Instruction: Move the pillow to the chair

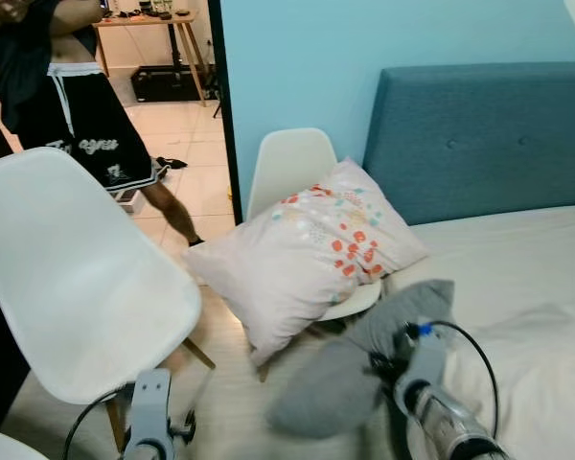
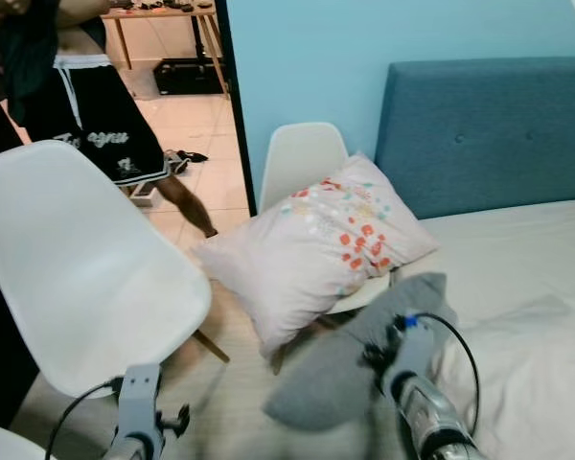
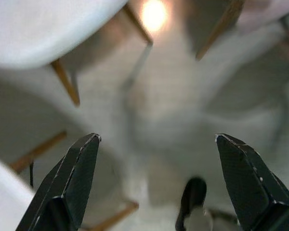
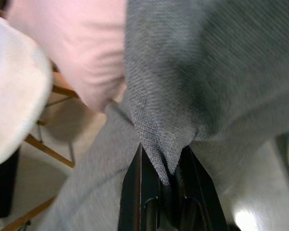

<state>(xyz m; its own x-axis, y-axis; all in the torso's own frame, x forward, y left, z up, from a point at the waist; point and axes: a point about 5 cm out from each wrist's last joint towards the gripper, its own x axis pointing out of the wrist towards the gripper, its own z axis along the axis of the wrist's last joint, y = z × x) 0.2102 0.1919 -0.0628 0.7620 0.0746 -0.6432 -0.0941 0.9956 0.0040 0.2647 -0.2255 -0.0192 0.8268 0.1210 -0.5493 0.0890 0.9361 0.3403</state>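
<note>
Right wrist view shows the right gripper (image 4: 166, 166) with its jaws pinching a grey pillow (image 4: 202, 72), while the pale pillow (image 1: 302, 251) lies just beyond the jaws and off to one side, resting on the seat of the far white chair (image 1: 289, 165) beside the bed (image 1: 517, 259). The left gripper (image 3: 156, 159) hangs low with its jaws spread wide over the floor (image 3: 173, 96), the near white chair (image 1: 72, 278) just above it and the pale pillow well away from these jaws.

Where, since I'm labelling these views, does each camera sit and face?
Both eye views: head, facing forward and down at the pillow on the far chair; left arm, right arm at bottom.
Left wrist: facing floor and chair legs between the open left hand.
Right wrist: along the right hand, shut on a grey pillow.
Shared: pale pillow, grey pillow.
</note>
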